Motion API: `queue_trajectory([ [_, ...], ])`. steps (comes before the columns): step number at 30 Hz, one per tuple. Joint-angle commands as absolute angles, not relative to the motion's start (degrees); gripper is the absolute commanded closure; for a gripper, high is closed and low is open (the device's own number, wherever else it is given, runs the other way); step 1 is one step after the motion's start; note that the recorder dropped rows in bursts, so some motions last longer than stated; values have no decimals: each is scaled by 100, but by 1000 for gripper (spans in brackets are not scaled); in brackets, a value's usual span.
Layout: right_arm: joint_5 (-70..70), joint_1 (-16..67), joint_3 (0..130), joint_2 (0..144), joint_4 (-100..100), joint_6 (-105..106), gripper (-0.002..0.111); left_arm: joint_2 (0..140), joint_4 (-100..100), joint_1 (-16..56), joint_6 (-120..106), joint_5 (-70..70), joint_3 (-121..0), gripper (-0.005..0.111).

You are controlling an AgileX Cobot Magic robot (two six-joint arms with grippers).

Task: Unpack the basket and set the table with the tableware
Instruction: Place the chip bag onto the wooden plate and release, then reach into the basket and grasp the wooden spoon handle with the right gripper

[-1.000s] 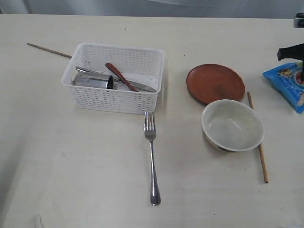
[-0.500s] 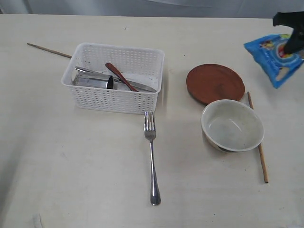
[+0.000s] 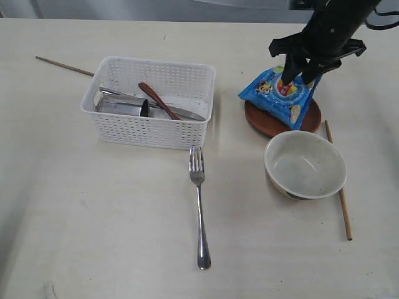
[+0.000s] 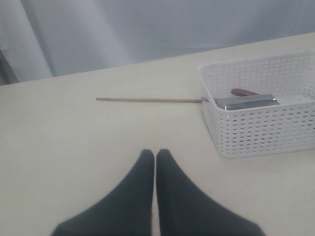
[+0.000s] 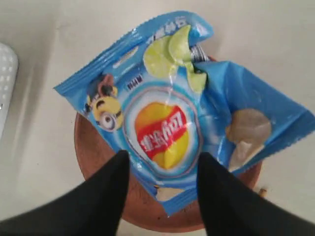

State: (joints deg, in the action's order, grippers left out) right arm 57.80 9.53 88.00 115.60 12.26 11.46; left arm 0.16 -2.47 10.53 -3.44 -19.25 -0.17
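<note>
The white basket holds a steel cup, a red-brown spoon and a knife. On the table lie a fork, a white bowl, and one chopstick right of the bowl. A blue snack bag rests on the brown plate. My right gripper hangs over it, open, fingers clear above the bag on the plate. My left gripper is shut and empty, above bare table near the basket.
A second chopstick lies on the table behind the basket's left corner, also seen as the thin chopstick in the left wrist view. The table's far edge meets a grey backdrop.
The right gripper carried the snack bag from the far right edge leftward, over the plate. Its jaws have opened and the bag now lies on the plate. The left gripper has not moved.
</note>
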Motion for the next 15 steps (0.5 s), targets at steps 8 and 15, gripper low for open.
queue_trajectory([
  [8, 6448, 2636, 10664, 11533, 1684, 1223, 54, 0, -272, 1016, -318, -1887, 0, 105],
  [15, 6831, 3716, 11853, 12689, 1189, 766, 76, 0, -272, 1016, -318, -1887, 0, 105],
])
